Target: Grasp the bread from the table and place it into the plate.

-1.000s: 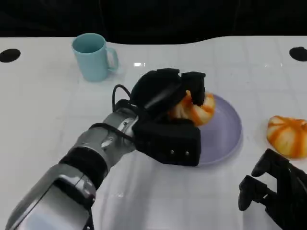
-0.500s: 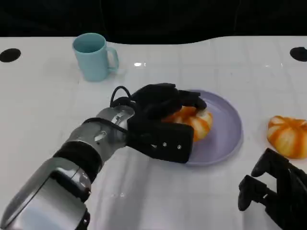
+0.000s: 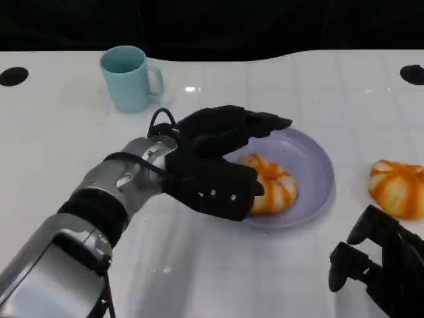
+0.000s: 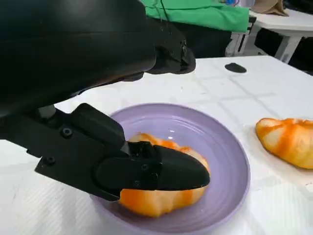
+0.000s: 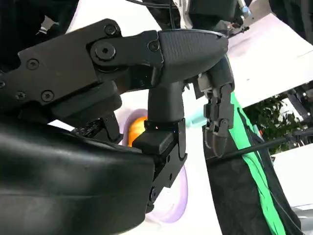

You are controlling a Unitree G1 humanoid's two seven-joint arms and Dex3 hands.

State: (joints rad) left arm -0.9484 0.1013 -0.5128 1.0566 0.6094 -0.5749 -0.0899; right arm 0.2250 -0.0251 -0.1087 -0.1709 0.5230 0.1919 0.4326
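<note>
Orange-striped golden bread [image 3: 273, 187] lies in the purple plate [image 3: 313, 173]; left hand [image 3: 215, 165] spread, apparently not touching.

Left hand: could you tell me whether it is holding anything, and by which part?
Nothing is held: the left hand is open above the bread, which lies in the plate.

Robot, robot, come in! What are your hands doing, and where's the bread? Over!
Left hand open, fingers spread over the bread. Bread lying in the purple plate. Right hand idle, holding nothing. Second bread on table, nothing blocking.
</note>
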